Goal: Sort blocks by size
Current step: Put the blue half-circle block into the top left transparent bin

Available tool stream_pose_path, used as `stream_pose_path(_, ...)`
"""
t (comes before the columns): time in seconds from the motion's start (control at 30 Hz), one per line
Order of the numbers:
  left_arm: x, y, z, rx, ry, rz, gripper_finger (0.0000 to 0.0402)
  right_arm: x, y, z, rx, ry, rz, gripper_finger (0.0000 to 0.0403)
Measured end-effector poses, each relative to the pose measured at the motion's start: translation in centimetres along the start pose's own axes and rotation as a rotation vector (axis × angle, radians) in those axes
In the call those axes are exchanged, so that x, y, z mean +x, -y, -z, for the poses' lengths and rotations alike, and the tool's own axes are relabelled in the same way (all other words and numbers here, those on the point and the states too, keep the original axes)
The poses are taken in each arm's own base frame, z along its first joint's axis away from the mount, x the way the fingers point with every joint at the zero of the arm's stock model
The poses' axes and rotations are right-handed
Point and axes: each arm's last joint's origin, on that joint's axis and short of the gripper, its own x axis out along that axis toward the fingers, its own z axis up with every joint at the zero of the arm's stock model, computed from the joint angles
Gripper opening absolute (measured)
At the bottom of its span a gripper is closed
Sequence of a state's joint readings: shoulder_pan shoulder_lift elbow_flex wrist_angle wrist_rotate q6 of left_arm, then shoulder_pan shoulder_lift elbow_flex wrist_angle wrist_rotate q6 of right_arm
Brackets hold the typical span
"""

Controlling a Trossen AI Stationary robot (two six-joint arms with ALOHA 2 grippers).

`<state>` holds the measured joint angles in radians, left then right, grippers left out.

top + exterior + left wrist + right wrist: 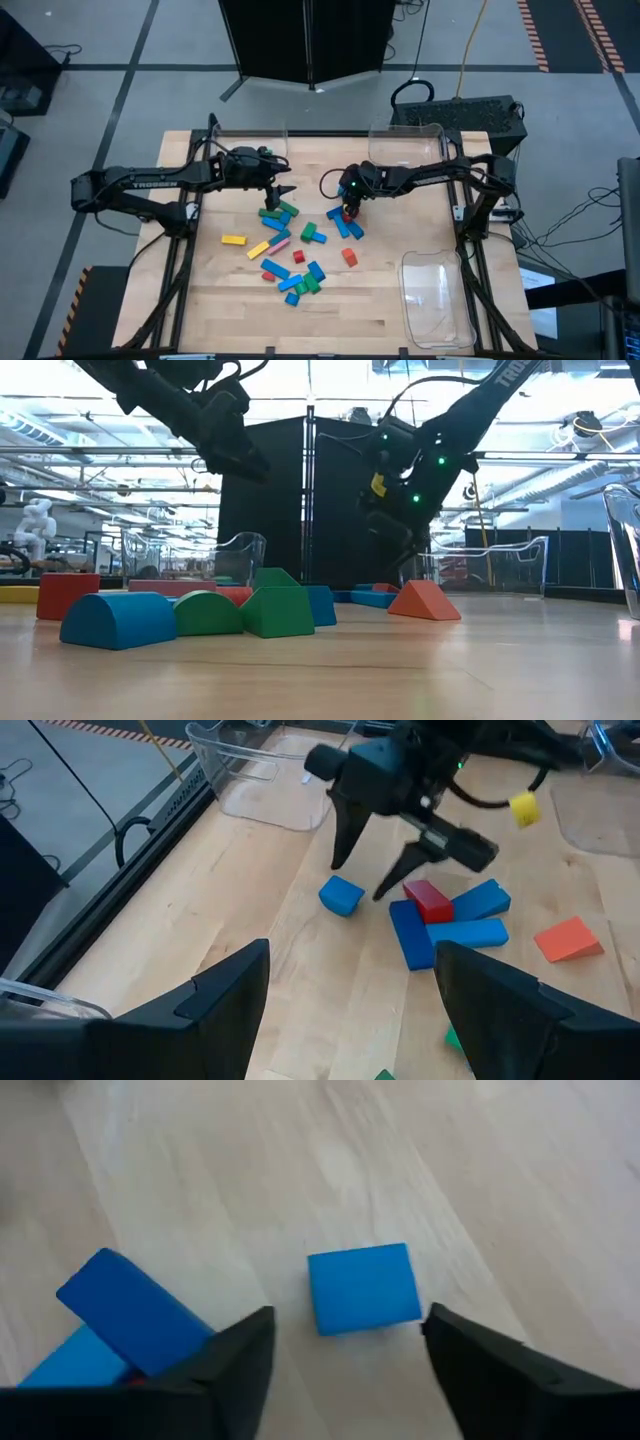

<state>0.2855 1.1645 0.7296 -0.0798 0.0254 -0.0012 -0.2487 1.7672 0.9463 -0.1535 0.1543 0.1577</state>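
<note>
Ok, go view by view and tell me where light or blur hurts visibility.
Low view: bright ceiling lights silhouette both arms; the near blue block looks soft. Right wrist view: the blue cube is slightly blurred. High view: evenly lit. Left wrist view: the right gripper is blurred.

**Workshop floor around a wooden surface**

A light wooden surface (340, 300) is set on a grey floor (120, 90) marked with dark lines. A black partition (308, 38) is placed behind it. A black case (470, 112) and loose cables (575, 215) are seen alongside. Ceiling lights (90, 430) are reflected overhead.
</note>
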Motion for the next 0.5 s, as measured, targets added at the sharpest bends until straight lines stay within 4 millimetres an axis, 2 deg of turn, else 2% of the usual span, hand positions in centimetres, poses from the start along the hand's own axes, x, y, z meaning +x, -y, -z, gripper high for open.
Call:
stream_pose_path(0.13, 0.0, 0.0, 0.0, -0.016, 0.0, 0.002, 0.0283, 1.0, 0.1, 0.2, 0.002, -0.014, -0.039, 0.0323)
stream_pose_path(0.27, 0.0, 0.2, 0.0, -0.014, 0.0, 0.006, 0.0283, 1.5, 0.4, 0.2, 0.008, -0.003, -0.039, 0.036)
stream_pose_path(0.37, 0.0, 0.2, 0.0, -0.012, 0.0, 0.006, 0.0283, 1.6, 0.8, 0.0, 0.009, 0.015, -0.036, 0.0361)
stream_pose_path(0.5, 0.0, 0.2, 0.0, -0.011, 0.0, 0.004, 0.0283, 1.7, 1.3, -0.1, 0.021, 0.012, -0.028, 0.033)
